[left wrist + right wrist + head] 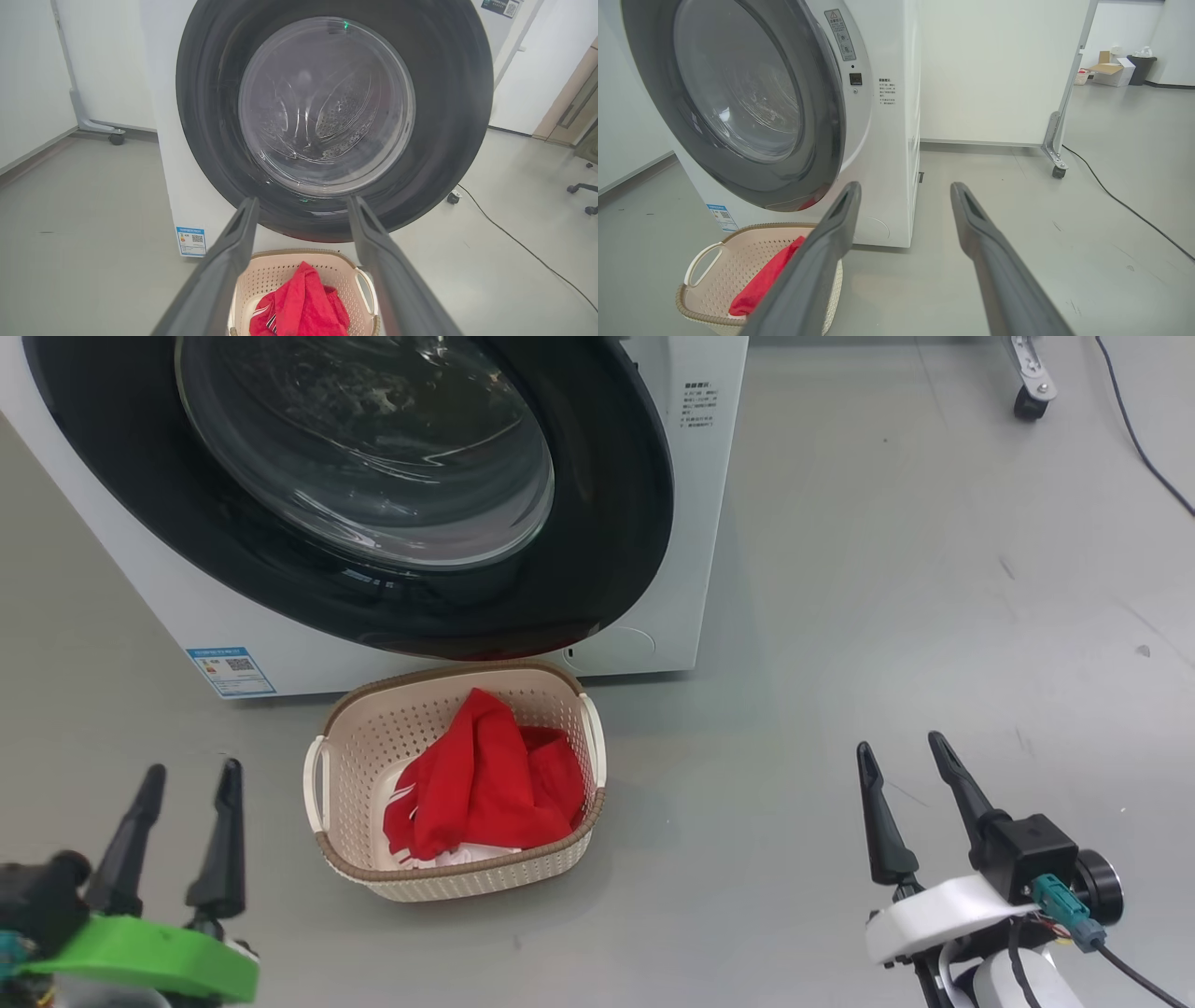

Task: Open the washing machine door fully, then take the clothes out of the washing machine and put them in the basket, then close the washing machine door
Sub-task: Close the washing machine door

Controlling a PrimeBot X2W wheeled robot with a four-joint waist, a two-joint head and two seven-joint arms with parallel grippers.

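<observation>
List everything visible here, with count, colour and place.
washing machine: 1, white, on the floor, behind the basket.
door: 1, black with clear glass, on the machine's front, partly open.
sticker: 1, blue, low on the machine's front.
basket: 1, cream with brown rim, on the floor before the door.
clothes: one heap, red and white, in the basket.
cable: 1, black, on the floor, far right.
wheel: 1, black, under a metal foot, far right.
left gripper: 1, dark, lower left, open, empty.
right gripper: 1, dark, lower right, open, empty.
</observation>
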